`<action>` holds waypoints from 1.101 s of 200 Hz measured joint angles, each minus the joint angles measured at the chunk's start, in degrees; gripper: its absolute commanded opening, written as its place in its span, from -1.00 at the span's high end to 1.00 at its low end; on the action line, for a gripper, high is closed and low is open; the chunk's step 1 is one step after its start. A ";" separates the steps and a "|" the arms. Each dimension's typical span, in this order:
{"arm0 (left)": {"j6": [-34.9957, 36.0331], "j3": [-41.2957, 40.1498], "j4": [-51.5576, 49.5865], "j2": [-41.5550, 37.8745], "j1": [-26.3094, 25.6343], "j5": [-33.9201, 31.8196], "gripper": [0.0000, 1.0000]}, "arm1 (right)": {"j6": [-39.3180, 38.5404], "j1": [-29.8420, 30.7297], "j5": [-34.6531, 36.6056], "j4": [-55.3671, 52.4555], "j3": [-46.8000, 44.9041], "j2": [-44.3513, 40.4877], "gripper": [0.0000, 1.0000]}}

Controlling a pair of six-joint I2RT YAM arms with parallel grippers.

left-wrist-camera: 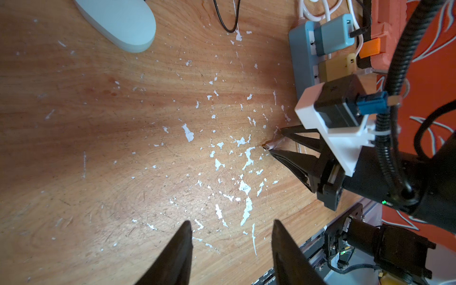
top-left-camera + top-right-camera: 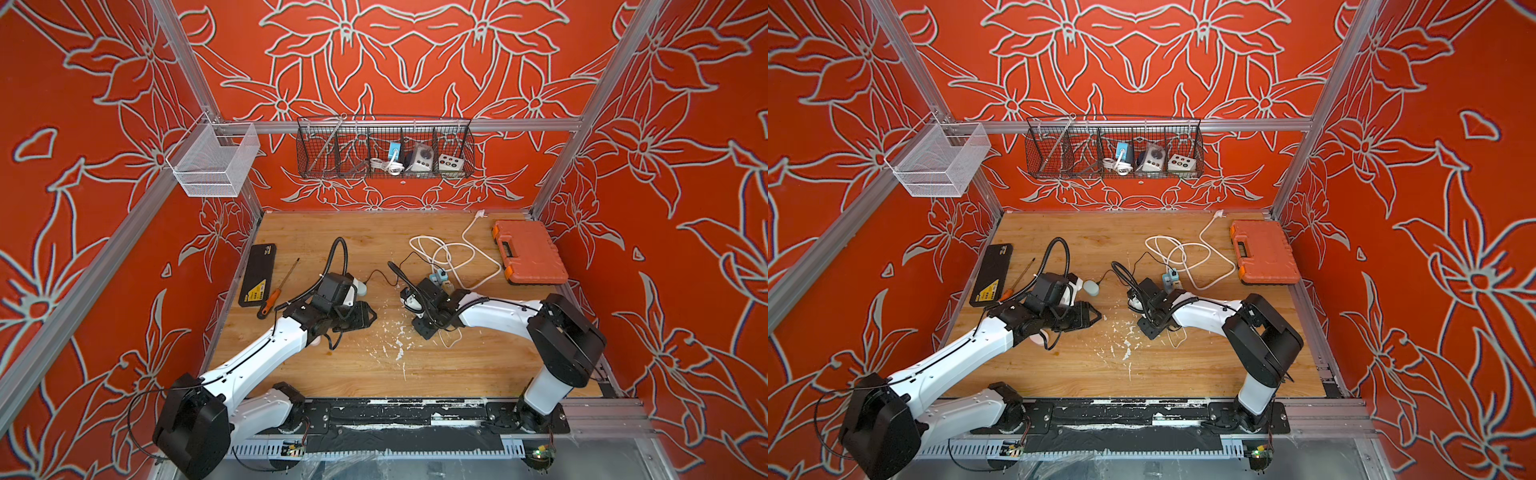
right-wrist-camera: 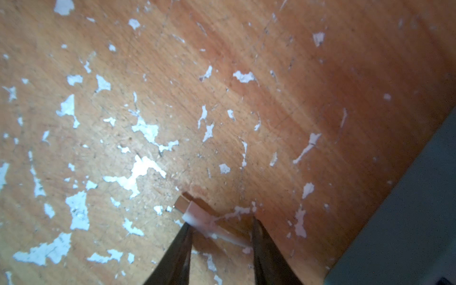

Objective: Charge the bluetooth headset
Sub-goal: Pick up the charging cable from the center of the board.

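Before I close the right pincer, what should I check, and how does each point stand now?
1. Right pincer open: ok.
2. White plug lying on the table between its fingers: ok, though it sits skewed across the gap.
3. Left pincer open and empty: ok.
4. Pale headset case lying free on the table, near the left arm: ok.
5. Case's charging port facing the plug: cannot tell.
6. Blue adapter and yellow adapter seated in the power strip: ok.
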 measured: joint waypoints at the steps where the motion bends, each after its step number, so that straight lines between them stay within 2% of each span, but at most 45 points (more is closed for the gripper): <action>1: 0.00 0.00 0.00 0.00 0.00 0.02 -0.01 | 0.00 0.00 0.00 0.00 0.00 0.00 0.19; 49: -0.02 0.00 0.00 0.00 0.02 0.04 -0.01 | -0.55 0.00 -0.24 -0.02 0.00 0.02 0.57; 113: -0.09 0.00 0.72 0.48 0.13 0.09 0.00 | 0.13 0.26 -1.66 0.74 -0.31 0.02 0.80; 136: -0.17 0.00 0.85 0.59 0.31 0.11 0.00 | 0.48 0.57 -1.70 1.07 -0.33 0.09 0.94; 186: -0.61 0.00 -0.02 -1.05 1.01 -0.98 -0.03 | 1.03 1.25 -2.19 2.43 -0.42 0.17 1.00; 220: -1.36 0.15 -2.56 -3.80 2.54 -3.45 -0.13 | 1.46 1.38 -2.97 2.43 -0.55 -1.66 1.00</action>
